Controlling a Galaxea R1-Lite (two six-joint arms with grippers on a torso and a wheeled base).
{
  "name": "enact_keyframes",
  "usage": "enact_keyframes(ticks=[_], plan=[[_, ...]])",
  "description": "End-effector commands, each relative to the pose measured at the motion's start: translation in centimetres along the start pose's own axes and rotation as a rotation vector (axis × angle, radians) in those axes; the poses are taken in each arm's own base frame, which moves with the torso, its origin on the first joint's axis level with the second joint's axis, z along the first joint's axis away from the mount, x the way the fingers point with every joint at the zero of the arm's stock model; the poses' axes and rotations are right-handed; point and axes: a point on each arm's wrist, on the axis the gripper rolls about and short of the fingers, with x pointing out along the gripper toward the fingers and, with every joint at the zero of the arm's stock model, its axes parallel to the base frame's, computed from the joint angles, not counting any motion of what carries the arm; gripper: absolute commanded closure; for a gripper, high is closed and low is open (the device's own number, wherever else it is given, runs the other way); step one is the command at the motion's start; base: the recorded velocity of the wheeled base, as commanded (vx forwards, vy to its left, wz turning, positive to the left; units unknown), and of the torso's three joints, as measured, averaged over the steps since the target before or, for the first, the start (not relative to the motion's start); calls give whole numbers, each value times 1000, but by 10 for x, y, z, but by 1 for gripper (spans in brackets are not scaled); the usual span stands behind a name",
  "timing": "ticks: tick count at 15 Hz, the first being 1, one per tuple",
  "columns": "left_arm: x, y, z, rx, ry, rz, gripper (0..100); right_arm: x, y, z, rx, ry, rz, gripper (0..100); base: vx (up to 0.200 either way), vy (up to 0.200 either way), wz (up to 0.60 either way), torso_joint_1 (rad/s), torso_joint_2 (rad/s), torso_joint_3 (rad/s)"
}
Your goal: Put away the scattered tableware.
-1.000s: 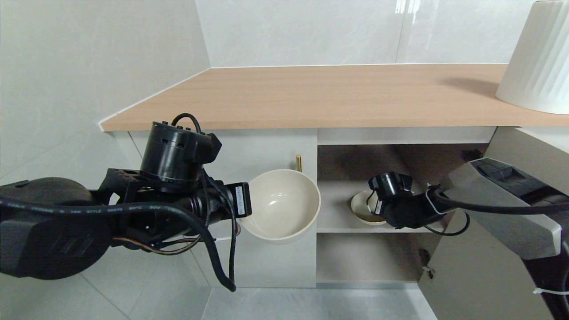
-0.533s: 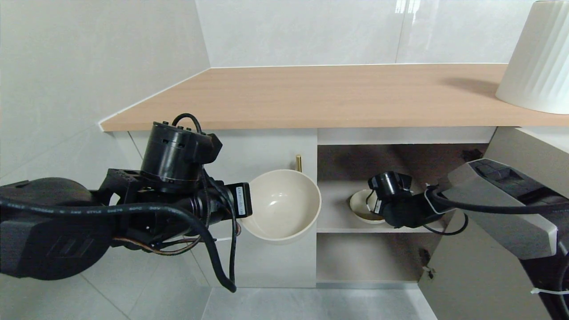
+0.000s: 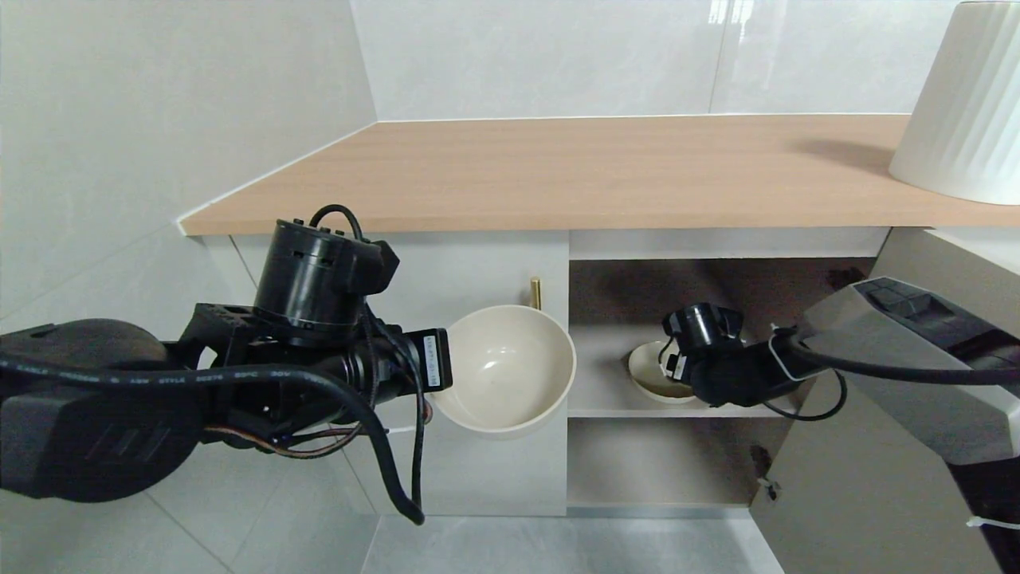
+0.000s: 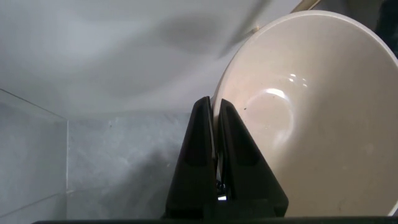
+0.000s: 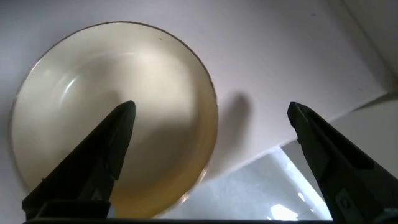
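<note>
**Q:** Head view: where do you stand?
**A:** Your small bowl [image 3: 652, 373] sits on the cupboard shelf [image 3: 598, 375], under the counter [image 3: 558, 171]. That one reads as put away. Your large bowl [image 3: 506, 371] hangs outside, in front of the closed door [image 3: 470, 263].

**Q:** Left wrist view?
**A:** Your left gripper [image 4: 214, 118] has its jaws pinched on the large bowl's rim.

**Q:** Right wrist view?
**A:** Your right gripper [image 5: 210, 111] hovers above the small bowl, jaws wide, holding nothing. Left to do, I judge: shelve the large bowl.
</note>
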Motion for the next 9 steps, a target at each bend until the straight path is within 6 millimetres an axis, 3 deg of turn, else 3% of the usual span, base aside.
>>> enact_keyframes(ticks=[1,5,7,9], plan=[[1,-3,-5,13,15,-8,100,-43,-15,26,11,1,62,0,0,0,0,0,0,0],[18,-15,-26,88,94,-14,100,-146,-48,58,0,92,424,0,0,0,0,0,0,0],[32,-23,-41,118,141,-17,100,-201,-61,63,-67,134,576,0,0,0,0,0,0,0],[44,-32,-52,172,157,-21,100,-234,-68,61,-111,192,682,0,0,0,0,0,0,0]])
